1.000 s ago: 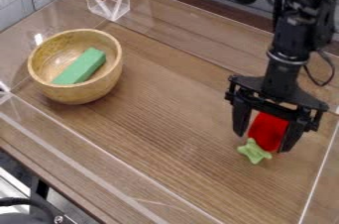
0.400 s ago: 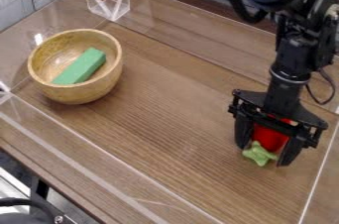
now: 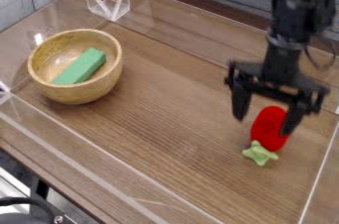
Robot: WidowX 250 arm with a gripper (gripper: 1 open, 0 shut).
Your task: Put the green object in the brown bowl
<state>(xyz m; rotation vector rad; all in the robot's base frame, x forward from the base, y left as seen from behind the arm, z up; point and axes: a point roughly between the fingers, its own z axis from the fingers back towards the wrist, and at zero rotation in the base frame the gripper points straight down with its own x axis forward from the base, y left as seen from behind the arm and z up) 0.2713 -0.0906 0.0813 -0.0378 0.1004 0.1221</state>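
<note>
The green object (image 3: 77, 66), a flat green block, lies inside the brown bowl (image 3: 82, 93), a round tan wooden bowl at the left of the table. My gripper (image 3: 276, 106) is far off at the right, blurred by motion. It hangs open just above a red strawberry-like thing (image 3: 269, 126) and holds nothing. Its two dark fingers (image 3: 237, 100) point down on either side of the red piece's top.
The red strawberry-like thing has a green leafy cap (image 3: 259, 153) and lies on the wooden table near the right front. A low clear plastic wall (image 3: 54, 141) rings the table. A clear folded stand (image 3: 109, 2) sits at the back left.
The gripper first dropped lower around the red strawberry-like thing, then rose and now sits higher. The red piece stays on the table. The green block and bowl have not moved.
</note>
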